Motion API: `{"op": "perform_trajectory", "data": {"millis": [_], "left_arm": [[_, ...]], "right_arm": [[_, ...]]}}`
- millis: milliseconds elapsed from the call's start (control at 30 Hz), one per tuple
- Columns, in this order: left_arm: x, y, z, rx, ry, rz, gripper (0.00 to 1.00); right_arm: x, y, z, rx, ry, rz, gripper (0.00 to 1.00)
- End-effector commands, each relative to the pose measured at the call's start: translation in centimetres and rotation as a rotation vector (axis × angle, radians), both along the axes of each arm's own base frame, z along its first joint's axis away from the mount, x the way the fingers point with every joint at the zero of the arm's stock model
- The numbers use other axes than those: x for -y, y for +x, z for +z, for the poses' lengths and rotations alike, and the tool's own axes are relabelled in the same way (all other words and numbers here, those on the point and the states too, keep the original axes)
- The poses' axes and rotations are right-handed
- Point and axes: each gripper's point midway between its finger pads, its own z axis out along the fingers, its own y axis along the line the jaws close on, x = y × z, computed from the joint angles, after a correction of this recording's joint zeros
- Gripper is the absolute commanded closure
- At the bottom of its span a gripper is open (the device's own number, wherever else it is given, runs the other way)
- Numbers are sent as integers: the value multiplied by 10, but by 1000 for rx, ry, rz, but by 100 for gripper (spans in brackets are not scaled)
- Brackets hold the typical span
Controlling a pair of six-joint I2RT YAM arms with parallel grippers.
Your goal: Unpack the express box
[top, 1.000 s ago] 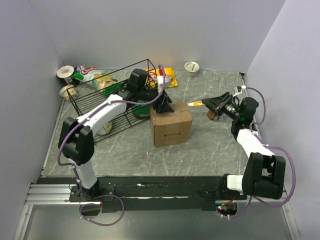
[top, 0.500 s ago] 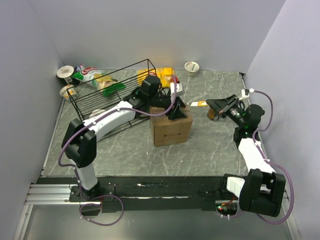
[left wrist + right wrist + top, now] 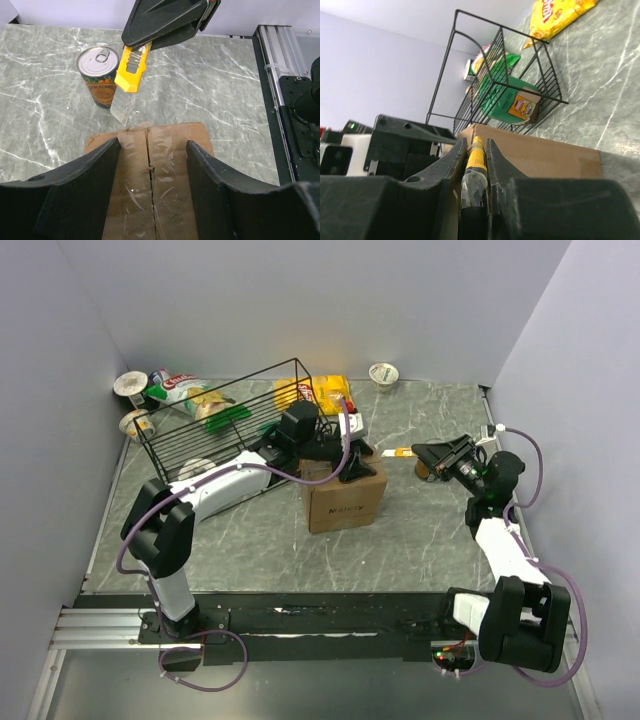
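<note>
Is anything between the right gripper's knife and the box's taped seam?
Nothing visible. The blade of the knife in the right gripper sits at the express box's far edge by the seam. The left gripper's fingers flank the seam without covering it; the can stands aside.

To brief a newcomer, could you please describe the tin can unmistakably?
Start at the express box mid-table. Right of it, near the right gripper's yellow knife, stands the tin can: its silver pull-tab lid and orange label mark it out.
</note>
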Motion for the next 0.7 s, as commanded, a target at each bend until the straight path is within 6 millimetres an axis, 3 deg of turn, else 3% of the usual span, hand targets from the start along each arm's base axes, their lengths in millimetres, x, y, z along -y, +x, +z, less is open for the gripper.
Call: {"op": "perform_trajectory", "data": {"millis": [0,200,533,667], "left_arm": [[-7,1,-15,-18,40,47,39],[-7,-1,-18,-19,46,44,39],[-5,-4,-24,-23,60,34,41],[-5,-3,-26,-23,63,43,41]], "right_arm": [[4,10,11,33,3,-27,100],[0,11,10,18,19,-19,100],[0,21,25,43,35,-15,100],[-5,17,20,22,37,3,100]]}}
